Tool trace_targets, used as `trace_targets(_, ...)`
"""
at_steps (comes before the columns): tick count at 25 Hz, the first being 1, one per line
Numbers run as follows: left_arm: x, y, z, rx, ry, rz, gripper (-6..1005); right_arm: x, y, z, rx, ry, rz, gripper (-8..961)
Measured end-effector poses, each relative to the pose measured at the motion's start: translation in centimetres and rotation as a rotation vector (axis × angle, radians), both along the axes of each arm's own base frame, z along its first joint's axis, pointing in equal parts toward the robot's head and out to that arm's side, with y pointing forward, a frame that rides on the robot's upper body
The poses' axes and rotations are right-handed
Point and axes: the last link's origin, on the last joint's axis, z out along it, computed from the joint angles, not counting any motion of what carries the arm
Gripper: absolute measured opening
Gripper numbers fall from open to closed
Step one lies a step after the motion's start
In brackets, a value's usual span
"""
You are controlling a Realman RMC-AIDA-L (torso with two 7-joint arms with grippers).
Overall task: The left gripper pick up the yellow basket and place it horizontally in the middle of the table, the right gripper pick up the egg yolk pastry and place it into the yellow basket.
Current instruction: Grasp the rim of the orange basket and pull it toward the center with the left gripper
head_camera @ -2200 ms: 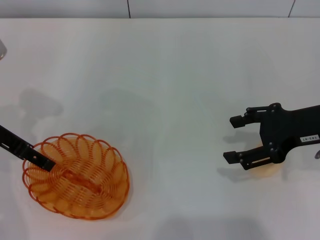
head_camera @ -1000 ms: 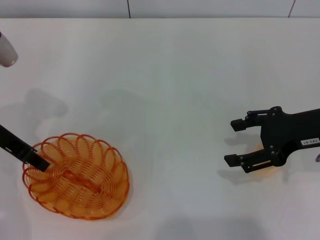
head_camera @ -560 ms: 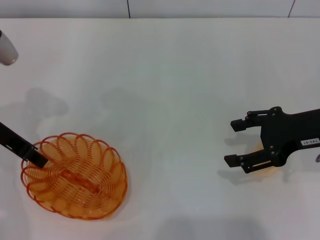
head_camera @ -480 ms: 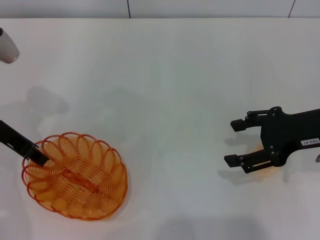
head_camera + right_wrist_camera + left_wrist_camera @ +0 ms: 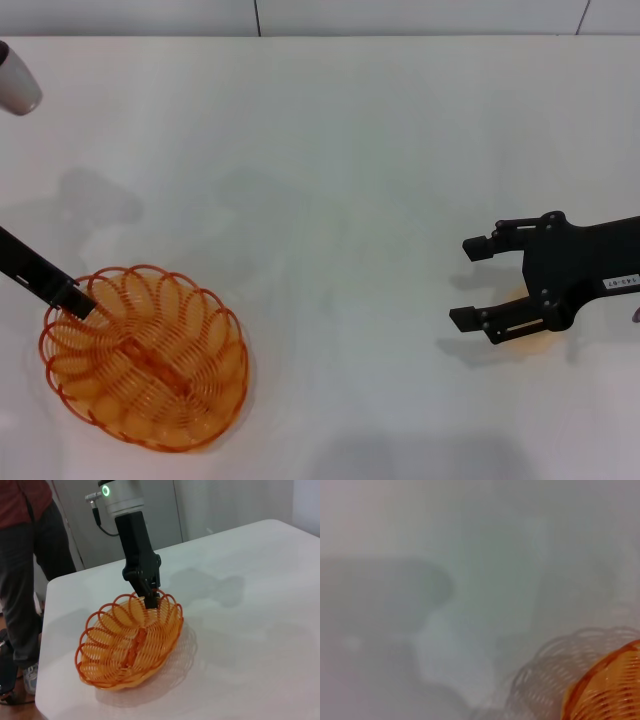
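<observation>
The yellow basket point(image 5: 140, 358) is an orange wire oval at the near left of the white table point(image 5: 330, 180). My left gripper point(image 5: 80, 303) reaches in from the left and is shut on the basket's far-left rim. In the right wrist view the left gripper point(image 5: 151, 596) pinches that rim, and the basket point(image 5: 130, 642) looks tipped, with the gripped edge raised. A piece of the rim point(image 5: 607, 690) shows in the left wrist view. My right gripper point(image 5: 472, 282) hovers open at the right. Under it only a pale orange-beige patch of the egg yolk pastry point(image 5: 528, 338) shows.
The left arm's white-silver segment point(image 5: 18, 88) hangs over the far left corner. In the right wrist view a person point(image 5: 25, 555) in a red top stands beyond the table's left edge point(image 5: 45, 645). A grey wall runs behind the table.
The left gripper has drawn back to the left, and the basket has shifted slightly left and nearer with it. The right gripper has barely moved.
</observation>
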Motion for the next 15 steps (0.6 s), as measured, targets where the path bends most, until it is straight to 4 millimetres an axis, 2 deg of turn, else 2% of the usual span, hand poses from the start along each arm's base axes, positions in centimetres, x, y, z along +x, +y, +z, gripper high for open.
trace_targets(11,0.7,0.4,0.2,0.018,-0.032,-0.012,99,0.0,0.0,0.1,0.003,0.0,0.0,859)
trace_targets(15,1.1,0.8,0.8,0.064,-0.068,-0.004,99,0.0,0.0,0.1,0.003,0.001,-0.001,859)
